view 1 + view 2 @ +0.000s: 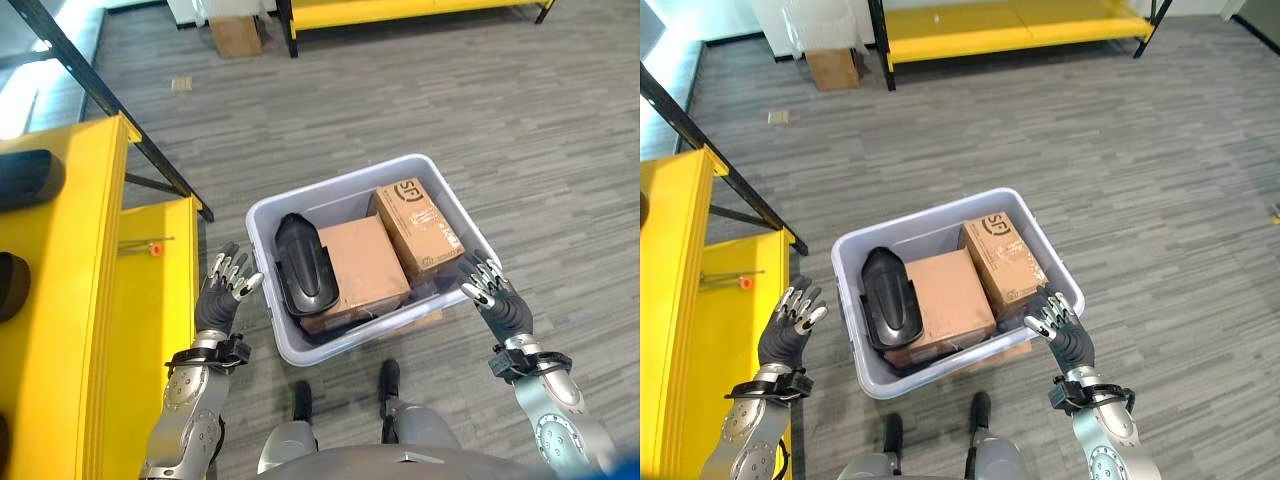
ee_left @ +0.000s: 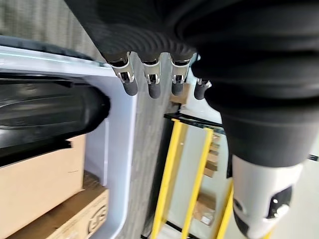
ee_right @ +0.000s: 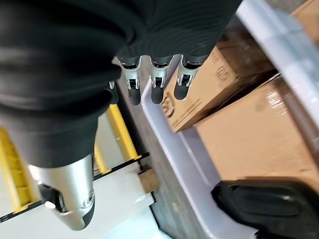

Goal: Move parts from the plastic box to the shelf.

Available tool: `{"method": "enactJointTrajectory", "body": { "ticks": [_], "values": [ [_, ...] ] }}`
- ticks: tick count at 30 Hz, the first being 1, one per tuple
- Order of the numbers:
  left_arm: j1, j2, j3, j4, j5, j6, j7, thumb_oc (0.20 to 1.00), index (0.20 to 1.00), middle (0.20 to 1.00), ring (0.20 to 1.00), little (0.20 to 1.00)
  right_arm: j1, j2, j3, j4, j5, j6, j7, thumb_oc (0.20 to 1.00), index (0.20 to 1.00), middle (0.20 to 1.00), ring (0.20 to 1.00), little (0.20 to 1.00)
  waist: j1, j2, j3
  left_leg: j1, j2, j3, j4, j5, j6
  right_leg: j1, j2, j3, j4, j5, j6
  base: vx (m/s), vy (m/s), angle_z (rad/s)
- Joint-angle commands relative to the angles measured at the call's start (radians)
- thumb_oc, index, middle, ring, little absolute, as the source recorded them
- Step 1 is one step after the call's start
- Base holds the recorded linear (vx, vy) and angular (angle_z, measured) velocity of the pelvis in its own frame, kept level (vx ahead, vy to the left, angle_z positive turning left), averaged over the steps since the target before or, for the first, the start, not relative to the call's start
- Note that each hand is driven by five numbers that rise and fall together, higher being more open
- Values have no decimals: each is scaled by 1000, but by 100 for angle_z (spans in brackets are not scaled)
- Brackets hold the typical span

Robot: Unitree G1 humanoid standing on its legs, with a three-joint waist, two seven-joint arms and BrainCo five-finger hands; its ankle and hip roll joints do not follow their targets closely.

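Plastic box [image 1: 268,216] of parts on grey plank floor [image 1: 520,120], flanked by 2 open robot hands.

Contents: 1 black moulded part [image 1: 303,264] at the box's left side; 1 plain cardboard carton [image 1: 362,263] in the middle, touching the black part; 1 printed cardboard carton [image 1: 417,226] tilted at the right, beside the plain one. Left hand [image 1: 222,293]: just outside the box's left wall, fingers straight and spread, holding nothing. Right hand [image 1: 495,292]: at the box's right front corner, fingers straight and spread, holding nothing; contact with the rim cannot be told. Yellow shelf [image 1: 80,300]: on the robot's left, beside the left hand, with a small orange-tipped item [image 1: 153,247] lying on it. A second yellow rack [image 1: 1010,22] and a cardboard box [image 1: 831,68] stand side by side on the far floor.
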Motion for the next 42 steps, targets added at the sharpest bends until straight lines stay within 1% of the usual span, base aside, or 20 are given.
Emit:
{"method": "enactJointTrajectory", "body": {
  "ticks": [1,5,7,11,12,14,18,20,23,24,25,28,31,33,42],
  "values": [
    [-99,51,-4,6,64,-68,32,1000,1000,1000,1000,1000,-78,-19,-20,-59,37,-70,-12,1000,1000,1000,1000,1000,-21,8,66,-2,10,61,11,11,-5,-8,-47,20,105,-132,65,-60,-23,-17],
    [-184,45,-21,20,84,-82,82,1000,1000,1000,1000,1000,-139,-29,12,-77,42,-91,-39,1000,1000,1000,1000,1000,-31,-12,132,-77,13,74,42,15,-4,-90,-52,38,143,-124,65,-105,-26,-8],
    [-216,35,-25,36,95,-85,102,1000,1000,1000,1000,1000,-157,-28,17,-87,41,-96,-52,1000,1000,1000,1000,1000,-34,-22,151,-112,16,85,66,11,-4,-125,-54,46,161,-123,62,-88,-29,-7],
    [-303,25,-37,51,130,-97,155,1000,1000,1000,1000,1000,-223,-29,27,-105,2,-132,-93,1000,1000,1000,1000,1000,-44,-41,210,-198,17,92,135,-5,-8,-202,-60,52,208,-120,60,-110,-28,-11],
    [-351,22,-46,56,140,-108,182,1000,1000,1000,1000,1000,-261,-28,33,-105,-21,-150,-117,1000,1000,1000,1000,1000,-52,-49,237,-241,18,94,167,-12,-9,-240,-62,55,230,-118,59,-117,-17,-4],
    [-372,23,-46,62,144,-114,190,1000,1000,1000,1000,1000,-275,-30,35,-104,-35,-157,-125,1000,1000,1000,1000,1000,-53,-52,246,-263,18,95,182,-15,-9,-262,-64,57,242,-118,59,-75,-7,0],
    [-478,22,-54,73,205,-139,261,1000,1000,1000,1000,1000,-336,-31,39,-99,-74,-195,-167,1000,1000,1000,1000,1000,-68,-64,301,-373,16,95,264,-37,-10,-358,-72,63,292,-115,56,-105,4,-3],
    [-511,16,-56,91,220,-145,292,1000,1000,1000,1000,1000,-346,-24,39,-91,-90,-208,-188,1000,1000,1000,1000,1000,-74,-68,314,-404,17,96,282,-41,-10,-387,-71,67,299,-112,56,-64,15,-4],
    [-554,11,-59,115,237,-159,340,1000,1000,1000,1000,1000,-360,-10,45,-85,-97,-229,-212,1000,1000,1000,1000,1000,-86,-80,317,-473,17,99,315,-52,-4,-454,-71,71,315,-104,57,-15,23,-7],
    [-569,15,-58,120,242,-163,352,1000,1000,1000,1000,1000,-362,-7,47,-82,-100,-234,-219,1000,1000,1000,1000,1000,-87,-80,317,-471,20,91,316,-79,-8,-456,-66,76,319,-125,65,56,20,-11],
    [-582,13,-53,128,241,-169,363,1000,1000,1000,1000,1000,-364,-4,50,-80,-98,-240,-224,1000,1000,1000,1000,1000,-88,-83,317,-488,20,93,325,-83,-7,-472,-67,75,321,-124,67,63,29,-7],
    [-604,6,-31,145,240,-185,408,1000,1000,1000,1000,1000,-369,4,57,-75,-101,-251,-234,1000,1000,1000,1000,1000,-94,-95,317,-526,17,97,332,-88,-3,-506,-69,75,313,-112,72,-8,16,-3],
    [-615,7,-7,144,267,-193,451,1000,1000,1000,1000,1000,-357,4,56,-81,-92,-266,-238,1000,1000,1000,1000,1000,-99,-108,317,-566,12,93,346,-97,3,-537,-73,76,310,-107,75,-2,4,-3],
    [-627,7,1,150,287,-194,475,1000,1000,1000,1000,1000,-354,4,56,-79,-92,-272,-240,1000,1000,1000,1000,1000,-102,-110,317,-592,7,88,358,-101,4,-556,-77,75,314,-108,74,0,0,0],
    [-713,27,-11,246,308,-185,531,1000,1000,1000,1000,1000,-370,10,76,-63,-83,-283,-250,1000,1000,1000,1000,1000,-123,-131,317,-668,1,89,381,-111,11,-618,-84,78,309,-100,78,1,7,1]
  ]
}}
